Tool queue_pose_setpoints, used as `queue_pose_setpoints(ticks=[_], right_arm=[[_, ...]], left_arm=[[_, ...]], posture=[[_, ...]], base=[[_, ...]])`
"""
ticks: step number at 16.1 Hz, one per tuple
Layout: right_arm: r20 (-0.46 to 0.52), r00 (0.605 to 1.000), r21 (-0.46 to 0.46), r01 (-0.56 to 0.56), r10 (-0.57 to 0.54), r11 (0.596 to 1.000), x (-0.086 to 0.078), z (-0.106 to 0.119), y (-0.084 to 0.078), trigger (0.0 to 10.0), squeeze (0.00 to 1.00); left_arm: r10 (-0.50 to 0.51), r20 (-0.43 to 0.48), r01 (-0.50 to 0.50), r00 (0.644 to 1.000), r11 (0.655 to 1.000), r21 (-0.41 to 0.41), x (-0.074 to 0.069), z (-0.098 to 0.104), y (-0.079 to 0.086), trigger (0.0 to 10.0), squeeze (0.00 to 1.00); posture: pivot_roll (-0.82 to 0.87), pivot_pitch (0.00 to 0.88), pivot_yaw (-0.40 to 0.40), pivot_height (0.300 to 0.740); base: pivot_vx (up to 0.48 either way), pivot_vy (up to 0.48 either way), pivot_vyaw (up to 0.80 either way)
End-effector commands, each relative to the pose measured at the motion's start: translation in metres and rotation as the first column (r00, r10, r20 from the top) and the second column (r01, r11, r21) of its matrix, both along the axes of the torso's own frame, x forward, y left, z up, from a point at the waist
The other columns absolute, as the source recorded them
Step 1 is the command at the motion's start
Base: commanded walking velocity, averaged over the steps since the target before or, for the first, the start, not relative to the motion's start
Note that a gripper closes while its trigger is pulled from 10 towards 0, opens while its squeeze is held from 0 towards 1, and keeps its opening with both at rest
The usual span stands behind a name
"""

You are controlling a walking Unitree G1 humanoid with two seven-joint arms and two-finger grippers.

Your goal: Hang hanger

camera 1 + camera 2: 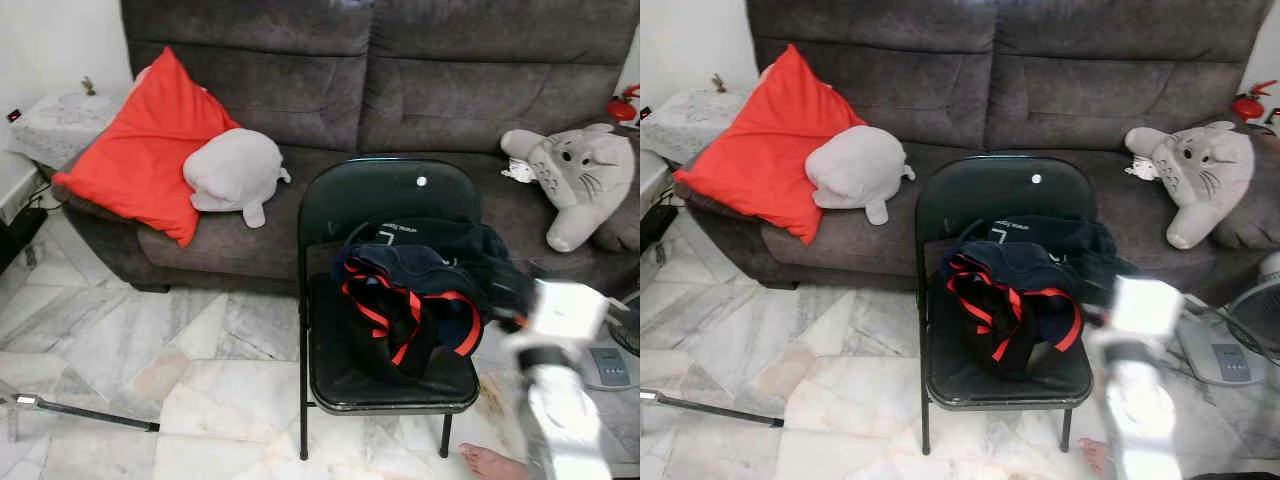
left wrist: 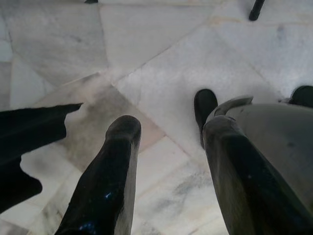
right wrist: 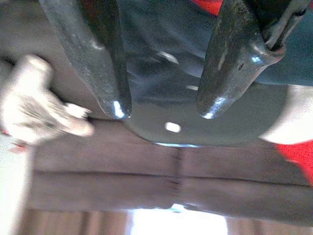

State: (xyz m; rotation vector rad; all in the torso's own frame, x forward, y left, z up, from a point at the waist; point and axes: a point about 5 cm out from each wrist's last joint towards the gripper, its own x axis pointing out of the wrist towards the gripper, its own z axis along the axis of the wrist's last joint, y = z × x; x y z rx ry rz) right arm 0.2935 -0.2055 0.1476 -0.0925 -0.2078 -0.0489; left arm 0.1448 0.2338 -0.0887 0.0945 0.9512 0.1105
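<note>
So the right arm is reaching in toward the folding chair, where the clothes sit in a dark heap with red trim on the seat. I can't pick out a hanger anywhere; my guess is it's buried in or under that pile, since the black loop near the top of the heap is too unclear to call.

My take on doing this step well: come in low and slow over the near edge of the pile and aim for something rigid, not a fistful of fabric, or the whole heap slides off the seat.

In the right wrist view the right tool has its fingers spread apart with nothing between them, pointed at the dark cloth and the chair back, tips close to the fabric but I can't say they're touching.

The left tool hangs idle over the marble floor, fingers also spread and holding nothing.
</note>
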Motion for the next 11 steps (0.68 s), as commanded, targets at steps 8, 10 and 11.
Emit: queue_pose_setpoints(ticks=[8,10,11], right_arm=[[-0.170,0.985,-0.166,-0.016,-0.013,0.986,0.029,0.010,0.035,10.0,1.00],[-0.193,0.981,-0.256,-0.075,0.025,0.964,0.026,0.008,0.047,10.0,1.00],[-0.216,0.976,-0.287,-0.097,0.034,0.953,0.023,0.006,0.052,10.0,1.00]], left_arm=[[-0.026,-0.037,0.026,0.999,1.000,0.000,-0.006,-0.005,-0.010,10.0,0.00],[-0.026,-0.039,0.026,0.999,1.000,-0.003,-0.006,-0.005,-0.011,10.0,0.00],[-0.027,-0.042,0.027,0.999,1.000,-0.006,-0.007,-0.006,-0.012,10.0,0.00]], posture=[[-0.07,0.123,0.014,0.740],[-0.07,0.123,0.013,0.740],[-0.07,0.123,0.012,0.740]], base=[[0.000,0.000,0.00],[0.000,0.000,0.00],[0.000,0.000,0.00]])
